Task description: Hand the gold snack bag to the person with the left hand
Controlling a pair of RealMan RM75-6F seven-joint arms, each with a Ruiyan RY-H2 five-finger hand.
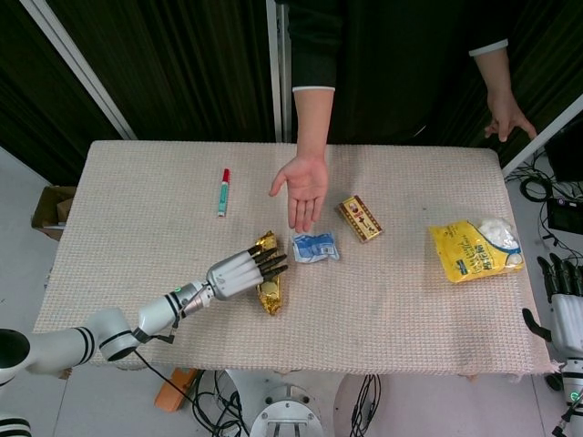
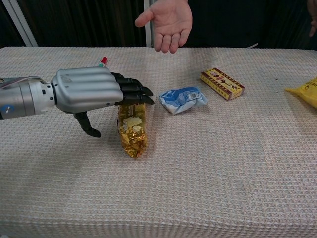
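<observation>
A blue packet (image 1: pixel 315 247), brown box (image 1: pixel 361 218), yellow bag (image 1: pixel 474 249) and marker (image 1: pixel 222 192) lie apart.
</observation>
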